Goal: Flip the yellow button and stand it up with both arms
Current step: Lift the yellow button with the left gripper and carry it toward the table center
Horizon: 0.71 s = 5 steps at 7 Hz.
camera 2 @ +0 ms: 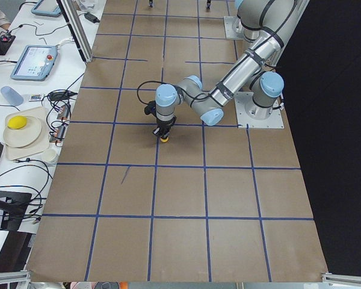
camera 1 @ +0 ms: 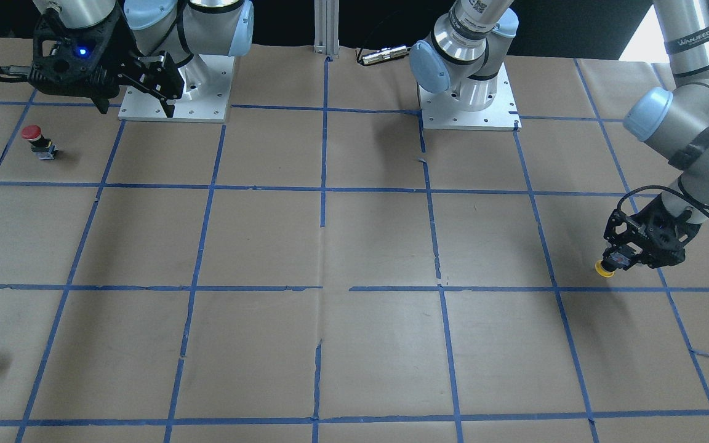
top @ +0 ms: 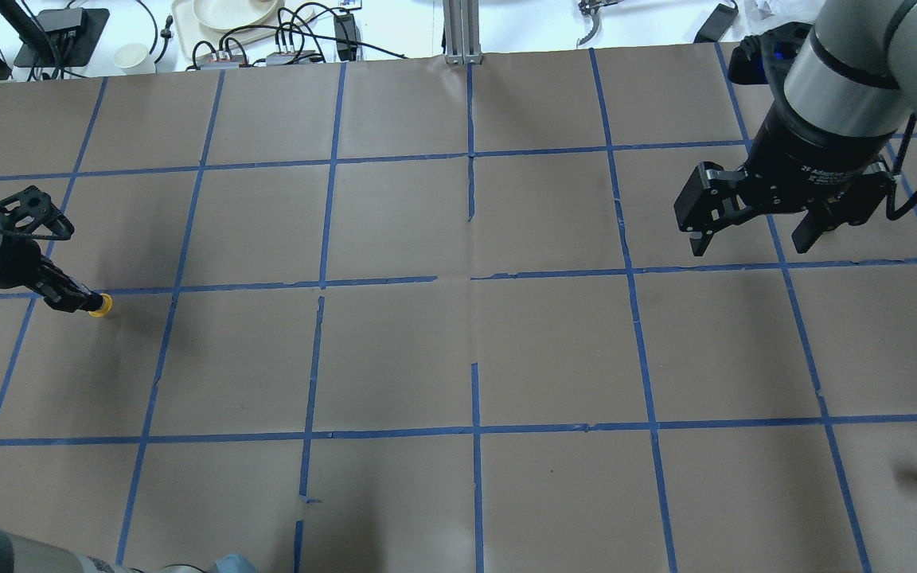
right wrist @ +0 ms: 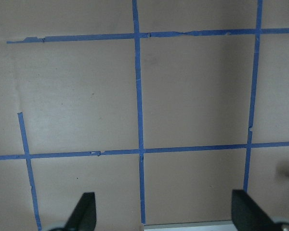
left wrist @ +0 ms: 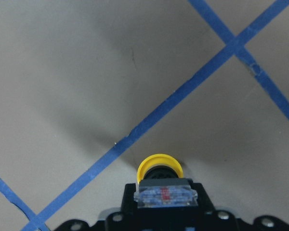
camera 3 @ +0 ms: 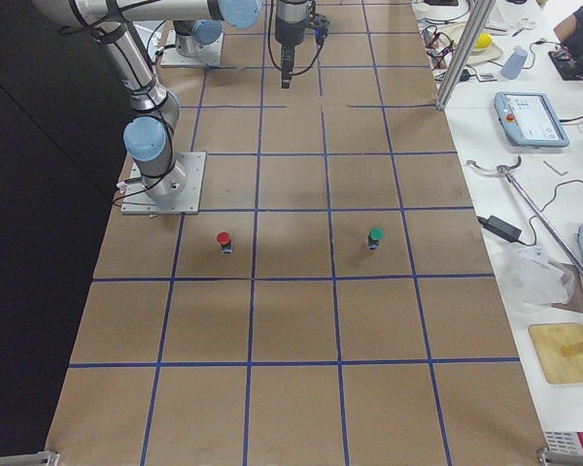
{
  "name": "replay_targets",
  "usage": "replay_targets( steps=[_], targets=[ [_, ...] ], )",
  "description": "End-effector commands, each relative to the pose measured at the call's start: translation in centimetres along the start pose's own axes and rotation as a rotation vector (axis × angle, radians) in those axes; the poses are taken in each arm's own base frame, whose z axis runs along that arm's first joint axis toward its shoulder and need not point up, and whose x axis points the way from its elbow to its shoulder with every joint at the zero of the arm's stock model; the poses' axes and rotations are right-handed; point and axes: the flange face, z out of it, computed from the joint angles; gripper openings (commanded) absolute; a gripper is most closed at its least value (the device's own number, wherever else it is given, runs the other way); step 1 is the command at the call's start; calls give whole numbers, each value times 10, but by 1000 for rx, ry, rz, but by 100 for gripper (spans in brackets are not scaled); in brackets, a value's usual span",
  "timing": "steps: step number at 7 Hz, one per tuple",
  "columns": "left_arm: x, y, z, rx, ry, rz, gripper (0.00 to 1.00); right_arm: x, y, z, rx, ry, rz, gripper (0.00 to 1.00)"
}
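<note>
- My left gripper (camera 1: 618,259) is low over the table's far left side. It is pinching the yellow button (left wrist: 160,166) by its block body, with the cap pointing out past the fingertips.
- On the left wrist camera the cap sits just beside a blue tape line (left wrist: 173,103), very close to the brown paper. I cannot tell whether it touches.
- My right gripper (top: 753,231) hangs high near its own base, well apart from the button. Its fingers (right wrist: 84,211) are spread wide with nothing between them.
- As I read it, only the grasp is done. The flip, any pass to the right arm and standing the button up are all left.
- The red-capped button (camera 1: 33,134) stands on the right arm's side and plays no part here.
</note>
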Motion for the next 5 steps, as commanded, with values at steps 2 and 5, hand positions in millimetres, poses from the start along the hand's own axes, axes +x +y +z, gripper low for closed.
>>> replay_targets(
  steps=[2,5],
  targets=[
    [80,-68,-45,172,204,-179,10,-6,16,-8,0,-64,2,100],
    [190,-156,-86,284,483,-435,10,-6,14,-9,-8,-92,141,100]
  ],
)
